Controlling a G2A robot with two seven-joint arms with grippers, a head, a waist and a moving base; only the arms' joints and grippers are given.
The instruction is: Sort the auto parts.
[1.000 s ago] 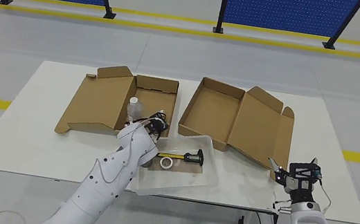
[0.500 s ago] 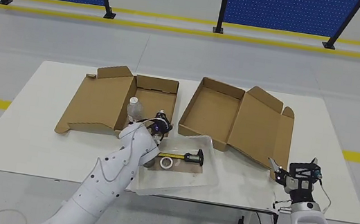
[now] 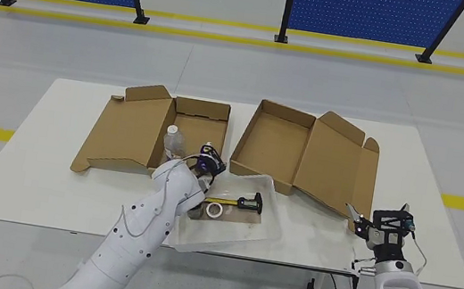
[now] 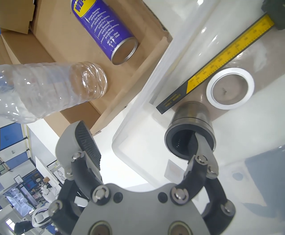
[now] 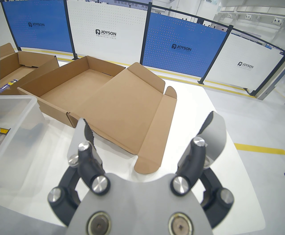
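Observation:
A clear plastic tray (image 3: 271,233) near the table's front holds a yellow-scaled caliper (image 4: 218,64), a white ring (image 4: 230,89) and a dark metal cylinder sleeve (image 4: 191,124). My left gripper (image 4: 142,142) is open at the tray's corner closest to the left box. One finger (image 4: 201,144) reaches into the sleeve's bore, and the other (image 4: 85,142) hangs outside over the tray rim. The left cardboard box (image 3: 193,130) holds a blue spray can (image 4: 104,29) and a clear bottle (image 4: 51,89). My right gripper (image 5: 147,126) is open and empty at the table's front right corner (image 3: 380,223).
The right cardboard box (image 5: 73,89) lies open with nothing in it, its lid flap (image 3: 337,165) spread toward my right gripper. The left box's lid (image 3: 125,133) folds out to the left. Bare white tabletop (image 3: 39,170) lies at the far left.
My left gripper has shifted slightly right and toward the tray's corner. The right arm has kept still.

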